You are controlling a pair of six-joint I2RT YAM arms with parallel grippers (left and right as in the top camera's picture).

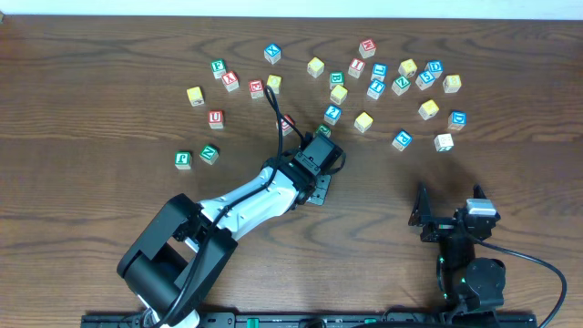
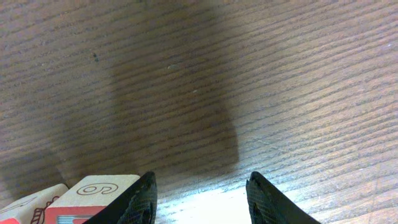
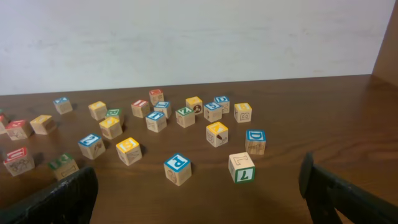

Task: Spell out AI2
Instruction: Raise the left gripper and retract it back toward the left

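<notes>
Probably the "2": blue-printed pale wooden cube [image 1: 332, 114] on brown wooden table [image 1: 109, 182], near left gripper [image 2: 202, 190], half-spread, holding nothing. Right gripper [image 1: 450, 202] wide apart, empty. Likely light, rigid, smooth-faced; pinch squarely across opposite flat sides.

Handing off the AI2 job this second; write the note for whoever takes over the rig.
Left hand: open, empty, low over bare table by the scattered cubes; a cube marked 6 or 9 sits beside one finger.
Right hand: wide open, empty, at the near right.
AI2 cubes: not picked out, print too small; the blue cube just beyond the left hand may be the 2.
Done: nothing lined up. Left: find A, I, 2 and set them in a row.
</notes>
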